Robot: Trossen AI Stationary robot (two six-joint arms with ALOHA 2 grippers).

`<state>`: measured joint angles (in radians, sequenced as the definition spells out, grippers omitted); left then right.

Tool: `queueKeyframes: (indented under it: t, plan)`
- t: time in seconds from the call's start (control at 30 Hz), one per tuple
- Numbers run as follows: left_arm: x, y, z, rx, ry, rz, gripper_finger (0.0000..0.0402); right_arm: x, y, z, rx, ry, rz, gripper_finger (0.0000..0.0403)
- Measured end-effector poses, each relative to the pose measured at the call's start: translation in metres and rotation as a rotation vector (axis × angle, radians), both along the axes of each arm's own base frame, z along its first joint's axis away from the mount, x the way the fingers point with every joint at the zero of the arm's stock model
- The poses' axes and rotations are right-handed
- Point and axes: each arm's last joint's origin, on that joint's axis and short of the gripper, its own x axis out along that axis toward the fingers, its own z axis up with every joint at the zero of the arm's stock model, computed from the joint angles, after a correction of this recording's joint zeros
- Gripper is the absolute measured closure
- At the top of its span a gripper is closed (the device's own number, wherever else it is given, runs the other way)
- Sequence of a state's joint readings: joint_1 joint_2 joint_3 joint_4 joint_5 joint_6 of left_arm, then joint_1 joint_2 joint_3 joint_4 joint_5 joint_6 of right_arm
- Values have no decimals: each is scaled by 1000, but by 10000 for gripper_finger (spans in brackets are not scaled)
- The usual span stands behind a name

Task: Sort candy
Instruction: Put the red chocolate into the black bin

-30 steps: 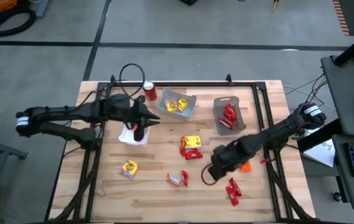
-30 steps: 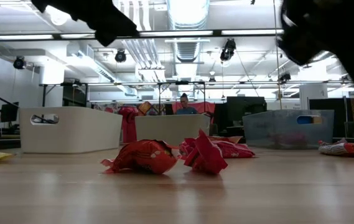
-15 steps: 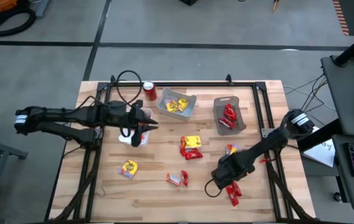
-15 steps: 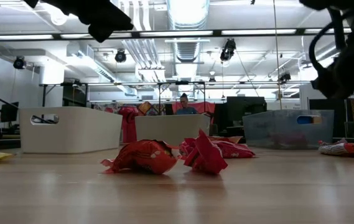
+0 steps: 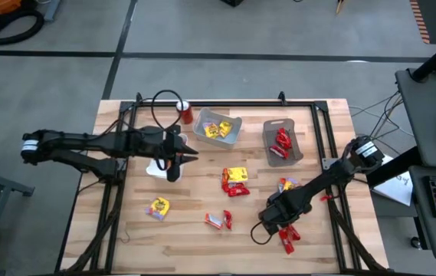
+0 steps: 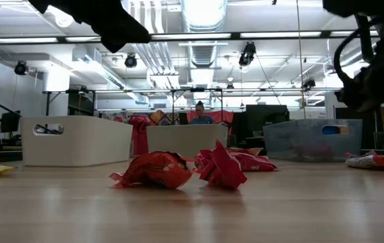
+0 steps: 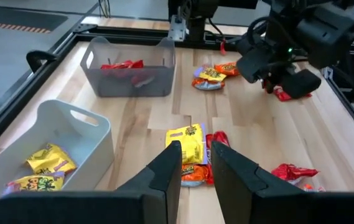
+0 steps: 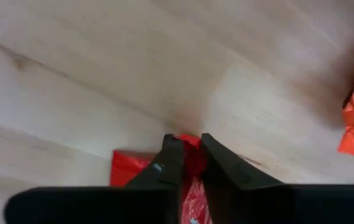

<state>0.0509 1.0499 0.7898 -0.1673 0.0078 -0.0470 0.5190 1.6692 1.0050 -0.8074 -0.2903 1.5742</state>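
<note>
The right tool (image 8: 188, 155) is down low at the desk (image 5: 195, 238), nipped shut on a red candy (image 8: 192, 190) for the grey bin; the left tool (image 7: 195, 163) hovers mid-desk, slightly parted, holding nothing

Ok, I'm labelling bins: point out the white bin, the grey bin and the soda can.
white bin (image 5: 234, 132), high view, right wall.
grey bin (image 5: 293, 143), high view, right wall.
soda can (image 5: 186, 113), high view, top.

Right gripper (image 8: 186, 163) lowered at near right of table, fingers pinched on a red wrapped candy (image 8: 192, 186). Left gripper (image 7: 194, 163) hovers mid-left, fingers narrowly parted.
</note>
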Motion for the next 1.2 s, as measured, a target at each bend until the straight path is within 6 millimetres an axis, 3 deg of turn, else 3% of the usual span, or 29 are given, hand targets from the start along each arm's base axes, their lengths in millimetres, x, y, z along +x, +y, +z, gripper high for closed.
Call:
queueKeyframes:
  t: [0.23,0.53,0.7,0.9,1.2]
  plan:
    - [2,-6,-2,-22,8,-18,331,0,-7,21,-58,-129,-12,379]
    - [2,-20,-2,-19,8,-73,331,23,-46,78,-269,-587,85,380]
    - [2,-25,-2,-5,8,-41,331,38,-85,100,-409,-708,182,380]
    - [2,-35,-2,-40,1,-58,331,48,-148,115,-568,-674,206,380]
    - [-1,-54,-2,-56,2,-67,331,24,-241,118,-656,-443,102,380]
